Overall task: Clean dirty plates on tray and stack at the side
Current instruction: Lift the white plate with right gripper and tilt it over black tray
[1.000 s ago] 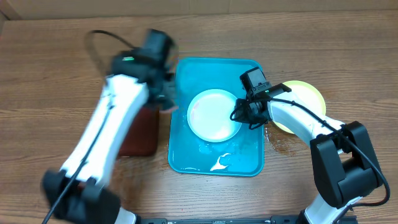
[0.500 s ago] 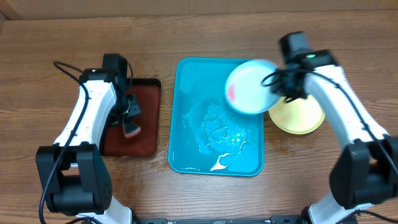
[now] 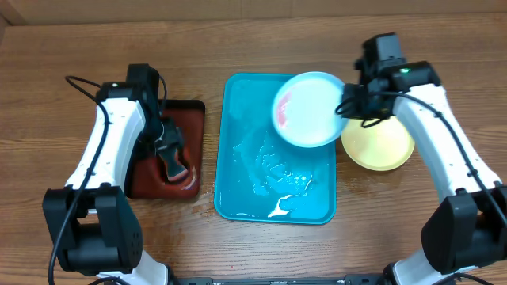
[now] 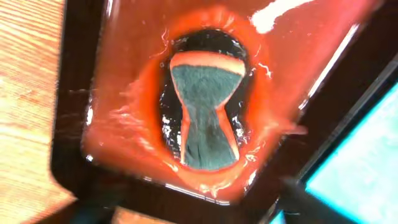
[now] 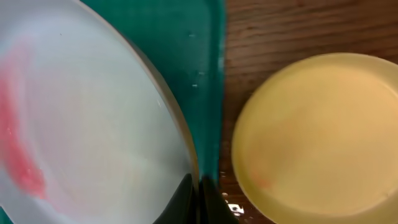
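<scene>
Nearest me, the large turquoise rectangular plastic tray is wet, with a white glare of light at its near edge and no plate resting in it. A little further, on the left, the left pincer hangs over the smaller dark red, black-rimmed tray. Its fingers look spread wide and empty, and the hourglass-shaped grey scrubber with an orange edge sits in the red liquid below. Across on the wooden table, just right of the turquoise tray, lies a yellow-green round plastic plate; I cannot tell whether another lies under it. Furthest off, the right pincer is clamped on the rim of the pale blue round plastic plate, held tilted above the tray's far right corner, with a red smear on its face. To my eye that smear wants scrubbing before stacking. With only a thin edge pinched, I would keep the plate steady over the tray so drips land there.
</scene>
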Action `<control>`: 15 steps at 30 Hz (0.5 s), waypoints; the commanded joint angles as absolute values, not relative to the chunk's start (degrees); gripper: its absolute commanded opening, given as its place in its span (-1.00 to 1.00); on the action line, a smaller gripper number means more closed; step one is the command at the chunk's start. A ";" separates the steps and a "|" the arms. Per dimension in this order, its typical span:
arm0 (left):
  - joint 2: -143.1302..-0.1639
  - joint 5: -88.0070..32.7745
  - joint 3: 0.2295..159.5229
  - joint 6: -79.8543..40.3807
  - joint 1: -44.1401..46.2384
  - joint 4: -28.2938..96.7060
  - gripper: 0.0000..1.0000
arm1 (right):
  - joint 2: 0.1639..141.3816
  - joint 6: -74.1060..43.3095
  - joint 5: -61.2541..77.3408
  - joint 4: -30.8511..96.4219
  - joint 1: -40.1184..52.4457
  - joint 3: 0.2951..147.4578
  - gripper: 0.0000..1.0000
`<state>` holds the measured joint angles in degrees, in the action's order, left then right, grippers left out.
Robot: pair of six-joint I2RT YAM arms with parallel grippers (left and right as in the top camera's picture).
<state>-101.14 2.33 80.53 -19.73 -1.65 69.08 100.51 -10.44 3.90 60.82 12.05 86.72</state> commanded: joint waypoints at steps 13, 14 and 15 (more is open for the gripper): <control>-85.97 -2.02 110.00 -19.25 -5.65 82.28 1.00 | 102.67 -8.71 -17.37 38.94 47.24 88.58 -0.93; -84.82 -2.02 111.50 -19.25 -5.67 82.56 1.00 | 103.72 -8.69 -20.36 35.66 49.23 88.53 -0.92; -83.90 -2.00 112.42 -19.25 -5.67 82.70 1.00 | 104.77 -8.69 -23.14 32.58 50.87 88.51 -0.93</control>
